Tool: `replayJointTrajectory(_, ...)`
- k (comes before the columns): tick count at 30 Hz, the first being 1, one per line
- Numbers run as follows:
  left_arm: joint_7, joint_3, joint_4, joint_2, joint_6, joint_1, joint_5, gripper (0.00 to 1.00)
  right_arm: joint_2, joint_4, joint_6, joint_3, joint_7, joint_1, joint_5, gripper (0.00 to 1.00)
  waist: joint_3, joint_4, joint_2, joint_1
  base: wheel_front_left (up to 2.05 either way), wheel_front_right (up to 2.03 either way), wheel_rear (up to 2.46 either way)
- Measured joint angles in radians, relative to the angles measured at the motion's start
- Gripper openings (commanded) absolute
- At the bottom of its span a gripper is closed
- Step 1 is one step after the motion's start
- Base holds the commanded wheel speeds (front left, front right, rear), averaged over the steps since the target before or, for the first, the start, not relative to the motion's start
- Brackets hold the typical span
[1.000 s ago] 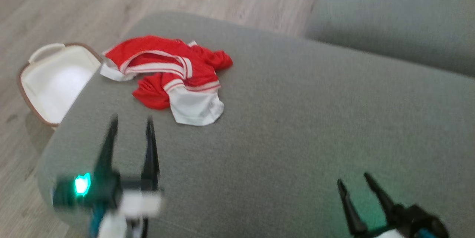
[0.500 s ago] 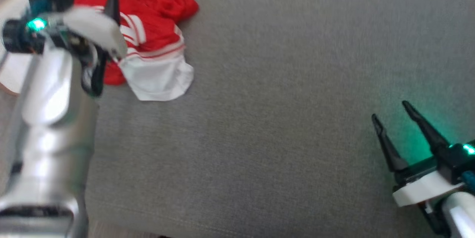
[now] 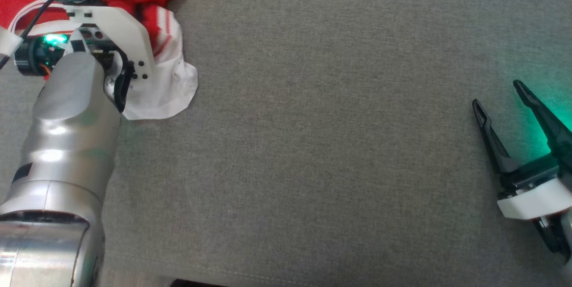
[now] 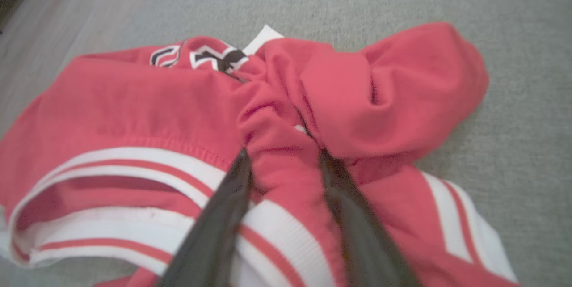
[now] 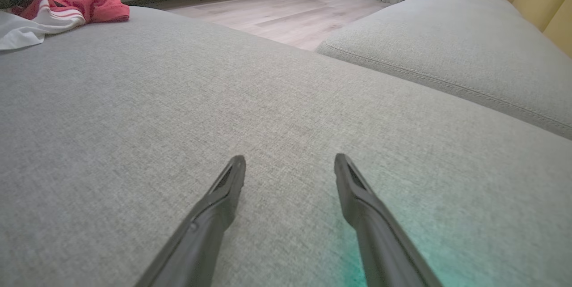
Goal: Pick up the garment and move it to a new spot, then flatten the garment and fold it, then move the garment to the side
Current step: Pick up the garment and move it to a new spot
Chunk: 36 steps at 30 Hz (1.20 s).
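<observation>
At the far left of the head view the silvery left arm (image 3: 67,112) reaches up over the garment (image 3: 172,88), a red top with white bands and a white hem. The garment lies crumpled at the upper left corner of the grey sofa cushion (image 3: 313,153). A green light (image 3: 53,39) glows on the wrist.

The left wrist view looks along the left claw (image 4: 282,155). Its two dark fingers (image 4: 223,215) stand fairly wide, one on either side of a raised ridge of red cloth, with the tips down among the folds. The tips seem to touch the fabric, but the picture is soft there and I cannot tell whether they pinch it. Left of the fingers a white-and-red striped band curves round an opening. Right of them a bunched red lump sits against the cushion. A small black-and-white mark (image 4: 196,56) shows at the garment's far edge.

At the right of the head view the right claw (image 3: 497,94) hovers low over the cushion, well apart from the garment. Its jaws are spread wide and hold nothing, and green light falls on the weave beside it.

In the right wrist view the garment sits at the far upper left. A pale wooden floor (image 5: 277,14) lies beyond the cushion, and a second grey cushion (image 5: 447,45) lies to the right.
</observation>
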Motion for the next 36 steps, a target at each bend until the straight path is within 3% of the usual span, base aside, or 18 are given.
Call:
replayJointTrajectory(8, -0.179, -0.009, 0.027, 0.023, 0.003, -0.004, 0.004, 0.0, 0.026, 0.019, 0.0, 0.002, 0.0, -0.013, 0.0, 1.0, -0.045, -0.006, 0.0, 0.0001, 0.0, 0.0, 0.0)
replayJointTrajectory(14, -0.274, -0.049, 0.025, 0.058, -0.028, -0.06, 0.032, 0.0, 0.114, 0.049, 0.0, 0.02, 0.0, -0.01, 0.0, 1.0, -0.148, -0.016, 0.0, -0.0001, 0.0, 0.0, 0.0)
replayJointTrajectory(22, -0.342, -0.176, -0.046, 0.047, -0.067, -0.097, 0.087, 0.0, 0.236, 0.085, 0.0, 0.027, 0.0, 0.074, -0.001, 1.0, -0.348, -0.071, 0.0, -0.0004, 0.0, 0.0, 0.0)
replayJointTrajectory(29, -0.34, -0.297, -0.141, 0.005, -0.076, -0.073, 0.037, 0.0, 0.282, 0.081, 0.0, 0.026, 0.0, 0.134, -0.02, 1.0, -0.458, -0.194, 0.0001, -0.0004, 0.0, 0.0, 0.0)
replayJointTrajectory(36, -0.296, -0.461, -0.279, -0.022, -0.076, 0.091, -0.079, 0.0, 0.305, 0.061, 0.0, 0.017, 0.0, 0.181, -0.027, 1.0, -0.508, -0.354, 0.0001, -0.0002, 0.0, 0.0, 0.0)
